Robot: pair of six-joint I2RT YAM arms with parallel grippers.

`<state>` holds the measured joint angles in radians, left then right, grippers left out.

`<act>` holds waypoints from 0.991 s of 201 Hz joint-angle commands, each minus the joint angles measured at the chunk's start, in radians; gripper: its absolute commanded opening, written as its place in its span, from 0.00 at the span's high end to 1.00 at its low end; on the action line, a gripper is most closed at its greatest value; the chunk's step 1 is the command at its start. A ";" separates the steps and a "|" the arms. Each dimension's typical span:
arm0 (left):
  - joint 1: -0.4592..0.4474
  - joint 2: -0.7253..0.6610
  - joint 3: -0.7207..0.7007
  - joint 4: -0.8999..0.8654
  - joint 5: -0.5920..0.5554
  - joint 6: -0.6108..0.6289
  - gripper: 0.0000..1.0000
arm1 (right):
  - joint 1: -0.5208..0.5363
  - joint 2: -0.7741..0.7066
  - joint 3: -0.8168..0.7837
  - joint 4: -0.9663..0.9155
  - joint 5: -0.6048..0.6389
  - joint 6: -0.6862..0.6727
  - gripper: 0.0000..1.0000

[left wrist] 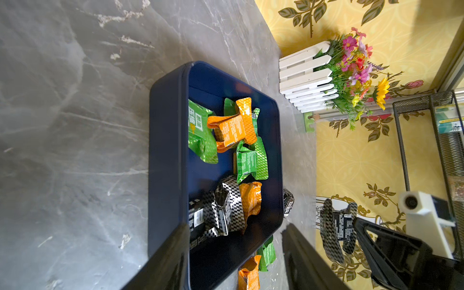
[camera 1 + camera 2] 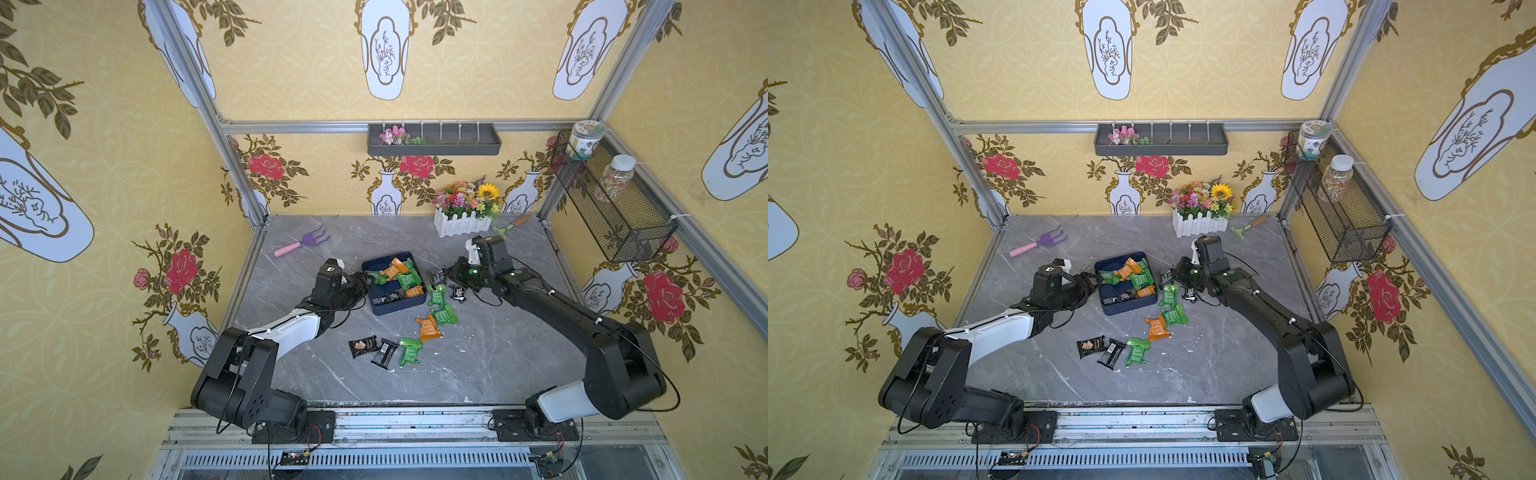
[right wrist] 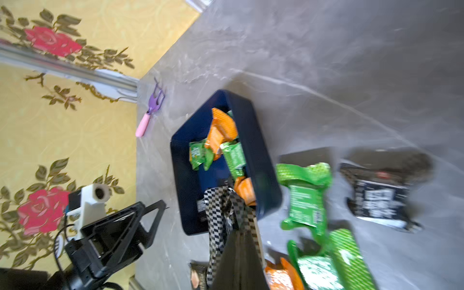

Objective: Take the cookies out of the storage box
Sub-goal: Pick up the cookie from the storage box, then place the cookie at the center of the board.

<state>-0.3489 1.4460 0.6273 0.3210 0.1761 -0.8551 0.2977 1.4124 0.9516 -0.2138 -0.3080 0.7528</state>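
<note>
Left gripper (image 1: 237,226) at left wall of storage box (image 2: 395,308), jaws spread wide, nothing between them. Right gripper (image 2: 444,275) just right of box, clamped on black checkered packet (image 1: 336,226) hanging from jaws. Cookies (image 2: 401,274) in green, orange and black lie inside box. Loose cookies (image 2: 428,327) scattered on grey table (image 2: 498,353), right of box and nearer.

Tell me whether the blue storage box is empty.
Not empty. The storage box holds several cookies: green, orange and black packets lie inside its walls in the left wrist view.
</note>
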 commanded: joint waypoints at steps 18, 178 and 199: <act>-0.001 0.010 0.003 0.013 0.008 0.005 0.37 | -0.152 -0.128 -0.165 -0.111 -0.010 -0.037 1.00; 0.000 0.018 0.005 0.001 0.001 -0.011 0.39 | -0.233 -0.111 -0.257 -0.046 -0.033 -0.124 0.49; -0.001 0.019 0.004 0.001 -0.004 -0.016 0.39 | -0.053 -0.043 -0.120 -0.123 0.072 -0.174 0.49</act>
<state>-0.3489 1.4616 0.6281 0.3180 0.1753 -0.8696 0.0971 1.3190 0.7250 -0.2584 -0.3531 0.6613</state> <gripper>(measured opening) 0.610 0.508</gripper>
